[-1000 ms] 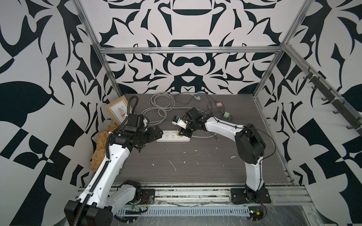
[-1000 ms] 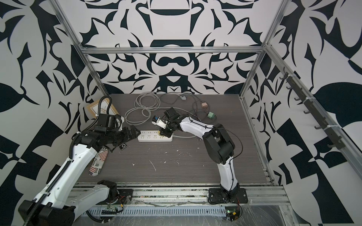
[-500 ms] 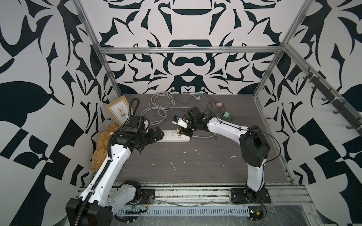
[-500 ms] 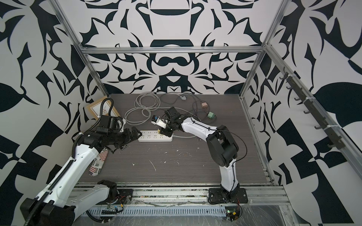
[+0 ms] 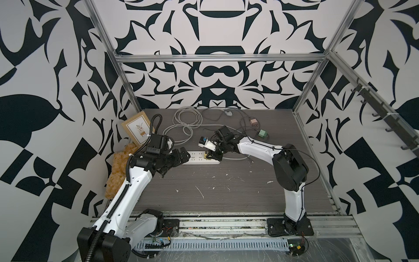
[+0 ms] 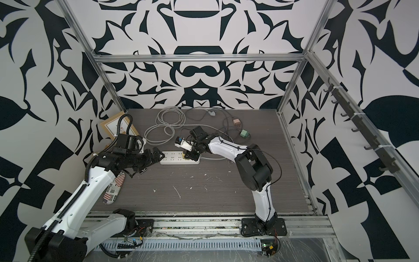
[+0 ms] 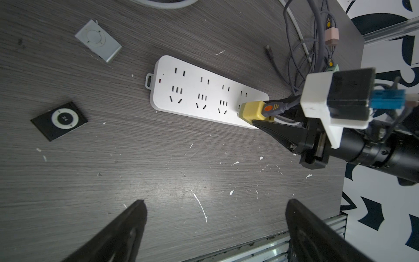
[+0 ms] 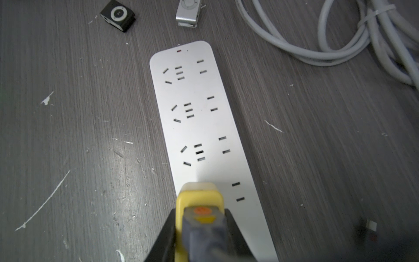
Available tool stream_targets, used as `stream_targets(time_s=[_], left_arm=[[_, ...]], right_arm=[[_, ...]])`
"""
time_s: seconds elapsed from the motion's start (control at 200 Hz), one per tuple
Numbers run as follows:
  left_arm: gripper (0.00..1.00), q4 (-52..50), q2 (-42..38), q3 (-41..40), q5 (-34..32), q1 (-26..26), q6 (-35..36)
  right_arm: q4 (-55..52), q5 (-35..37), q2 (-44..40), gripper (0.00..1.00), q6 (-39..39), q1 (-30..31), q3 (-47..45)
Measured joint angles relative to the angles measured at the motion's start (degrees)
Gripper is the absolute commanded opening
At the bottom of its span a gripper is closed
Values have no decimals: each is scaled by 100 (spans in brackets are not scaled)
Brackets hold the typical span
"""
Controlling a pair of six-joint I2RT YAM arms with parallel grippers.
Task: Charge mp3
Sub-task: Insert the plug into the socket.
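Right gripper is clamping a yellow plastic charger cube between its jaws at the white power strip; tilting risks bending prongs. Left gripper is holding its jaws wide apart.

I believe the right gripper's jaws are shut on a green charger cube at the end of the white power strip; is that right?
Not quite: the charger cube in the right gripper is yellow, not green, as the right wrist view shows; it is at the end of the white power strip.
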Motion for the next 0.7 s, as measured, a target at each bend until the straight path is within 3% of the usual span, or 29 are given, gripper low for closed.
stream_targets(time_s=[0.7], left_arm=[[99,2,118,2,-35,0,52]], right_arm=[[46,234,63,0,-289,0,116]])
